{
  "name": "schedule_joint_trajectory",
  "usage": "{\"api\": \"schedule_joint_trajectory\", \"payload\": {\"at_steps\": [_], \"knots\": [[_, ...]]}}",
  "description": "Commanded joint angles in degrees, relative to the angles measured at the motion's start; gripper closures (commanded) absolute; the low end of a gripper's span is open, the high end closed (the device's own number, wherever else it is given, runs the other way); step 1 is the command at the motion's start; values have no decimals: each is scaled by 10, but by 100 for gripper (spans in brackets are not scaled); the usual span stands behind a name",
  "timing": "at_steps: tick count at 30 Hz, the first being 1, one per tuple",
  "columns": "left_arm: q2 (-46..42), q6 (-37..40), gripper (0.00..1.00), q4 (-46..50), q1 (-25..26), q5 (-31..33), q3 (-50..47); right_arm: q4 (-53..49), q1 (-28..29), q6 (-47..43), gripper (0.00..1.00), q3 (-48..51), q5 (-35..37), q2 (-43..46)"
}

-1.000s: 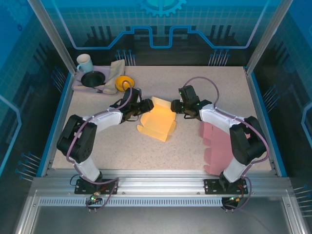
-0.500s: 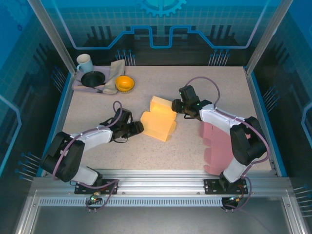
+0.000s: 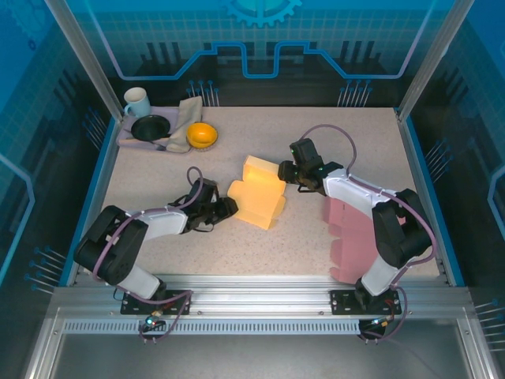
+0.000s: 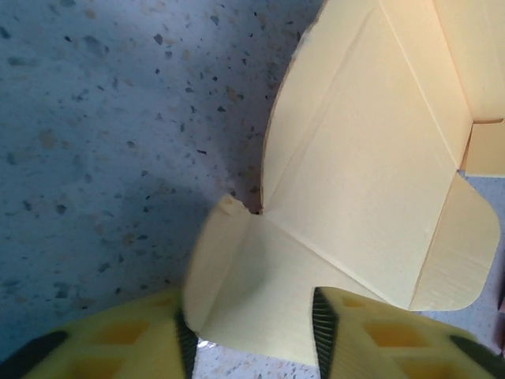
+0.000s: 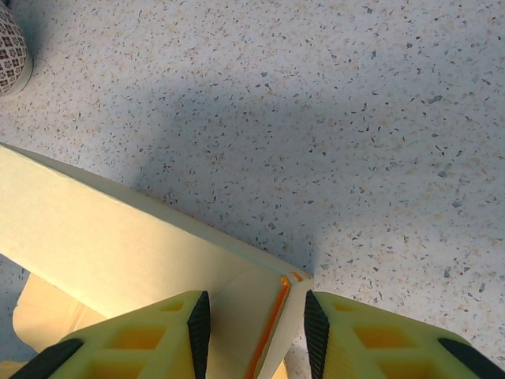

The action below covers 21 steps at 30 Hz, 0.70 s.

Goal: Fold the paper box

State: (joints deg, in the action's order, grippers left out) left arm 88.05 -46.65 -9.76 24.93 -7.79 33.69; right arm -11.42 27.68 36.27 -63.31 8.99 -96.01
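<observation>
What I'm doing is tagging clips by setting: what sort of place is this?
Probably a robotics lab work cell, not a home: a left arm and right arm bolted to an aluminium frame, a speckled table walled by blue printed panels, and a yellow paper box staged between them.

- The top external camera sits high behind the arm bases, looking down and forward across the whole desk from afar.
- The left wrist camera peers past its own fingers, very close to the paper box and the desk.
- The right wrist camera, just as close, faces the paper box's upright wall.
- All three share the paper box.
</observation>
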Motion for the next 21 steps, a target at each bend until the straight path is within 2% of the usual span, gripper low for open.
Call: {"api": "schedule_joint_trajectory", "payload": {"at_steps": [1,5,9,13,15,17,21], "knots": [[3,10,71,-21,3,16,10,-46,-11,7,62,25,12,0],[-11,56,100,2,10,26,38,-24,-19,6,59,34,-22,14],[-51,118,100,115,13,67,91,-18,-46,11,54,35,-59,54],[-91,217,100,269,13,97,173,-28,-92,2,49,22,-118,118],[-102,273,100,348,12,118,229,-53,-112,-17,45,7,-138,149],[-105,350,100,430,11,138,296,-85,-126,-45,44,-8,-145,182],[-68,485,100,620,13,212,477,-127,-133,-95,44,-11,-115,254]]}}
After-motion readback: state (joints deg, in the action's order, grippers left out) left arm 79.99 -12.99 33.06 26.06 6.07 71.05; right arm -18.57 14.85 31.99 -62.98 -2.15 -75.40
